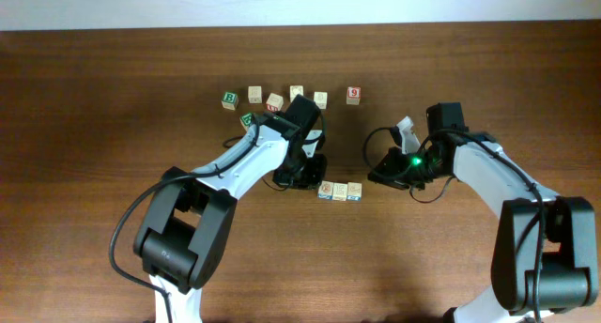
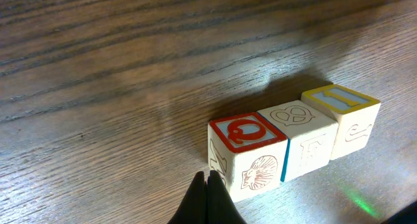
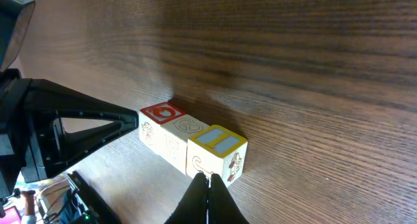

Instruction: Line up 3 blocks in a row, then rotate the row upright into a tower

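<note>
Three pale wooden blocks stand side by side in a row near the table's middle. The red-topped block (image 2: 247, 131) (image 1: 326, 190) is at the left end. A plain pretzel-printed block (image 2: 296, 116) (image 1: 340, 191) sits in the middle, and a yellow-and-blue-topped block (image 2: 340, 99) (image 1: 354, 191) is at the right end. My left gripper (image 2: 208, 180) (image 1: 315, 180) is shut and empty, its tips at the red block's near corner. My right gripper (image 3: 208, 180) (image 1: 374, 177) is also shut and empty, raised a little to the right of the yellow block (image 3: 218, 140).
Several other cubes lie along the back: two green "B" cubes (image 1: 229, 99) (image 1: 247, 120), a red "9" cube (image 1: 353, 95) and plain ones (image 1: 274, 102) (image 1: 320, 99). The left arm (image 3: 65, 133) fills the left side of the right wrist view.
</note>
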